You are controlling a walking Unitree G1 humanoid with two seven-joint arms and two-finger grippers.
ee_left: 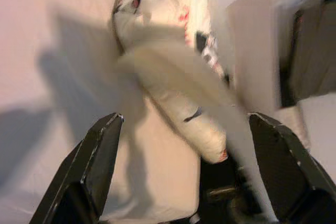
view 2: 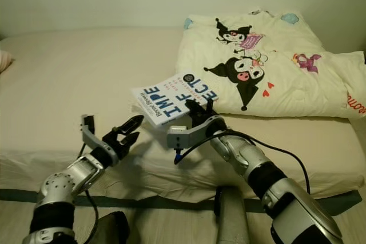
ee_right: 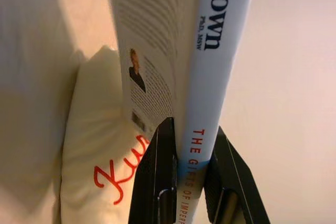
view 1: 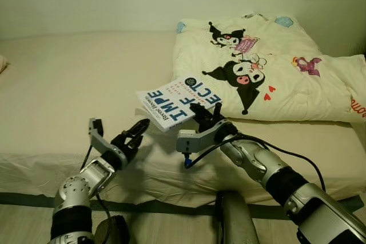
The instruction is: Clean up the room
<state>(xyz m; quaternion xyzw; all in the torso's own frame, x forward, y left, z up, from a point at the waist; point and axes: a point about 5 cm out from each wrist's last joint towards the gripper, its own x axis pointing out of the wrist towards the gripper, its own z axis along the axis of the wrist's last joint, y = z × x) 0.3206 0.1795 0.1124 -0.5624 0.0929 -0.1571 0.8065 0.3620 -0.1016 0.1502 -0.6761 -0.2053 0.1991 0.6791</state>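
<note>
A white book (view 1: 178, 102) with blue and black cover lettering hangs above the front part of the bed (view 1: 74, 84). My right gripper (view 1: 207, 112) is shut on its near edge. In the right wrist view the two black fingers (ee_right: 157, 177) clamp the book's white spine (ee_right: 218, 51), with the back cover beside it. My left gripper (view 1: 135, 134) stands open just left of and below the book, nothing between its fingers. Its wrist view has the open fingers (ee_left: 92, 163) framing the folded duvet (ee_left: 173, 82).
A cream duvet (view 1: 274, 72) with black cartoon characters lies folded at the bed's right side. The beige sheet spreads bare to the left. A green band (view 1: 34, 199) runs along the bed's front edge below my arms. A wall stands behind the bed.
</note>
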